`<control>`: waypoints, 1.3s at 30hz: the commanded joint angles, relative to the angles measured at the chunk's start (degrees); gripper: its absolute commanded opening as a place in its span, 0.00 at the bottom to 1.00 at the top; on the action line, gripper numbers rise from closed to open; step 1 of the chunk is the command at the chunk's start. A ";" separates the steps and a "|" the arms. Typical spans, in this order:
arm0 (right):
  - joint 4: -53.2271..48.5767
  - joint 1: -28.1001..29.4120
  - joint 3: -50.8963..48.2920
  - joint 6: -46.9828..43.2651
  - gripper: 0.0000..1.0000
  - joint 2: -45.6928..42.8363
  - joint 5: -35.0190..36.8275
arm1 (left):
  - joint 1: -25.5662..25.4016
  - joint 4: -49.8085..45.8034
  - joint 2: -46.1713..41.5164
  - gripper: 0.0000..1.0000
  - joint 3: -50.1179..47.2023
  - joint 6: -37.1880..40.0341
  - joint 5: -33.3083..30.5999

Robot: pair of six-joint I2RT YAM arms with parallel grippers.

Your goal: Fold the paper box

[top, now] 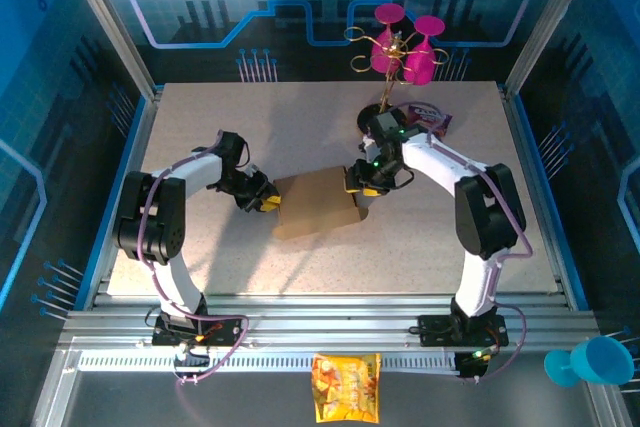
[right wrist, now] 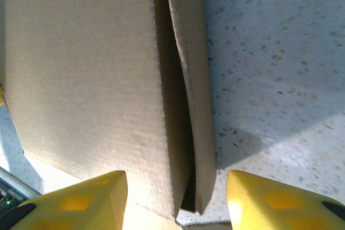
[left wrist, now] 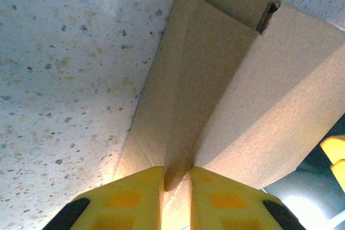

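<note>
Free tabletop [top: 200,127] is left near and far of the paper box [top: 315,205]; its sides are occupied by the left gripper [top: 269,204] and right gripper [top: 356,187]. Beyond, a glass rack [top: 403,47] and purple packet [top: 436,121] are encountered.

At the worktop's [top: 200,117] far edge a gold rack [top: 387,72] holds pink goblets [top: 419,60] beside a purple packet [top: 434,120]; a yellow-orange snack bag [top: 346,387] lies past its near edge.

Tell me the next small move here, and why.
Probably close the right gripper on the box's side flap. Its fingers stand well apart, either side of the side flap, which already lies folded against the panel with a thin gap. The left gripper is shut on the opposite fold, so the box should stay put.
</note>
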 commanded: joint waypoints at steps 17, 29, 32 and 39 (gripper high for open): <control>4.87 3.34 0.54 1.23 0.17 7.26 -4.60 | -0.64 0.64 3.44 0.11 -1.35 0.11 -3.17; 4.92 2.78 -0.04 0.58 0.14 7.12 -4.36 | -0.68 -0.08 3.60 0.24 -1.32 1.41 -4.50; 4.84 2.21 -0.22 0.02 0.14 6.86 -4.97 | -0.66 0.12 3.43 0.24 -1.52 1.71 -4.61; 4.85 0.45 -0.12 -2.79 0.25 5.59 -8.77 | -0.68 -0.47 4.58 0.14 -1.57 3.31 -5.50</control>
